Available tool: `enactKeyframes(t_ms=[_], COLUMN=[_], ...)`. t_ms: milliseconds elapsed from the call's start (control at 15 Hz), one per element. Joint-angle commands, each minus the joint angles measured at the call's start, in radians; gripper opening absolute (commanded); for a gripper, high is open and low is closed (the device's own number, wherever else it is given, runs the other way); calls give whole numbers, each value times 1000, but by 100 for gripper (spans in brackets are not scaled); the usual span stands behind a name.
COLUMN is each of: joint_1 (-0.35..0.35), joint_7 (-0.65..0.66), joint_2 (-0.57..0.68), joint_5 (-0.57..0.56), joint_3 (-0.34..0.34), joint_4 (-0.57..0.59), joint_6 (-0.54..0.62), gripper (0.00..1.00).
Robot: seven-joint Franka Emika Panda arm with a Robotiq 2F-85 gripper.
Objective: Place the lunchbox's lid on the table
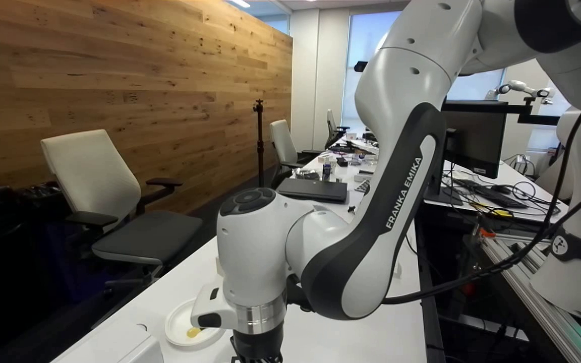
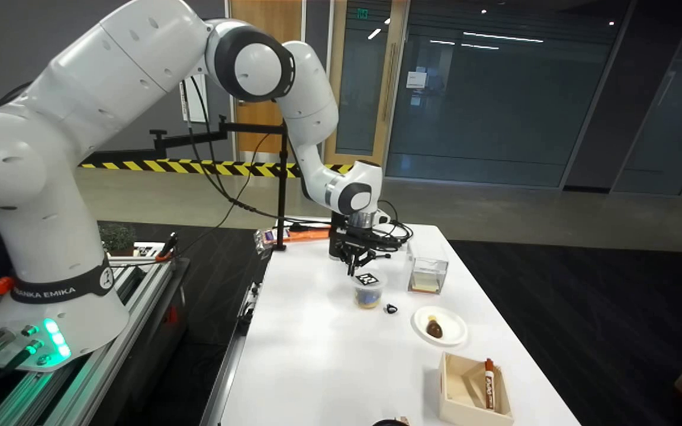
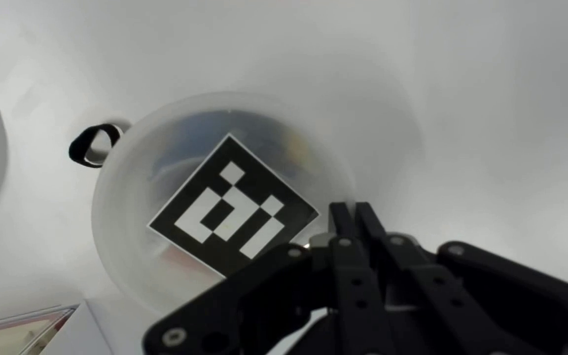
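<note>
FRANKA EMIKA on the arm (image 1: 401, 196), in an exterior view
In an exterior view a marker (image 2: 489, 383) probably says EXPO; the lid (image 2: 367, 279) tops the tub (image 2: 368, 298). Wrist view: the gripper (image 3: 353, 206), fingertips together, at the lid's edge by its black-and-white label (image 3: 232, 204).

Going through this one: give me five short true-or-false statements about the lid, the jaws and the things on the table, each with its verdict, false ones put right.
1. The patterned lid is on top of the lunchbox. True.
2. The jaws stand wide open. False: they are shut by the lid's edge in the wrist view; whether they pinch it, I cannot tell.
3. A brown item sits on the white plate. True.
4. A marker is in the tan box. True.
5. The tan box stands nearer the lunchbox than the white plate does. False: the plate is nearer.
</note>
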Motion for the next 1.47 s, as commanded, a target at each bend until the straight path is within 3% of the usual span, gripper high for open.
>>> enactKeyframes(t_ms=[0,400,933,1400], joint_1=[-37,-72,-89,-88], joint_7=[-9,-29,-15,6], joint_2=[-25,-36,-139,-141], joint_5=[-6,1,-12,1], joint_3=[19,30,35,14], joint_4=[-13,-7,-63,-49], joint_6=[22,2,139,108], gripper=[1,1,1,1])
